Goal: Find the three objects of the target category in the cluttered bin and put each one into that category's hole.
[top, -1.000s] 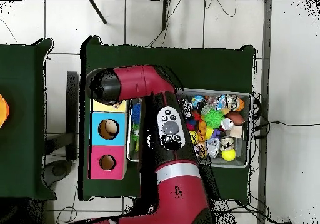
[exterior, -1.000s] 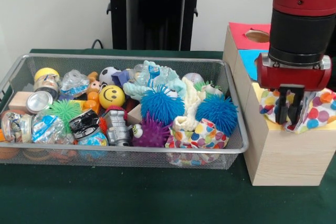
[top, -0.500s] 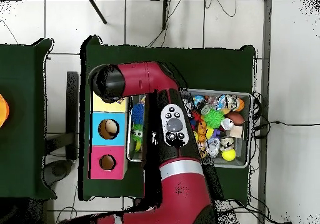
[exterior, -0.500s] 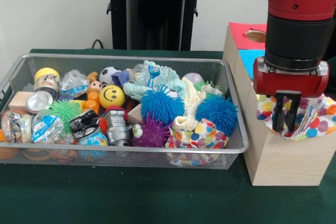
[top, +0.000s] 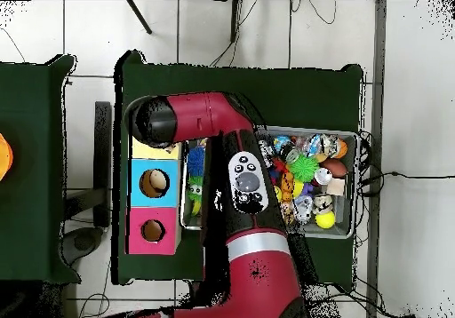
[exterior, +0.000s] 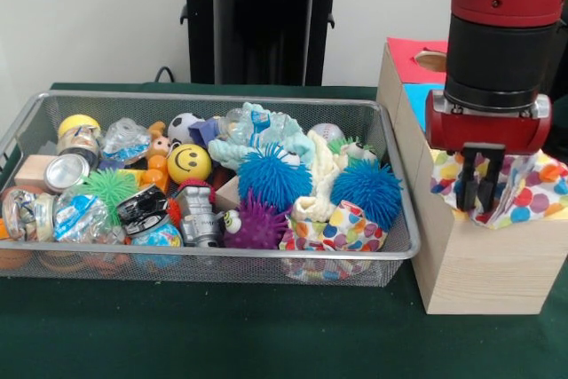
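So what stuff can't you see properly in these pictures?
- Yellow section's hole: front view, the polka-dot cloth and the hand cover it; overhead view, the arm covers most of the yellow section.
- Whether the hand grips the cloth: its fingers sit against the folds.
- Wooden box: front view, cut off by the right edge.
- Lower layers of the wire bin: buried under the top toys.
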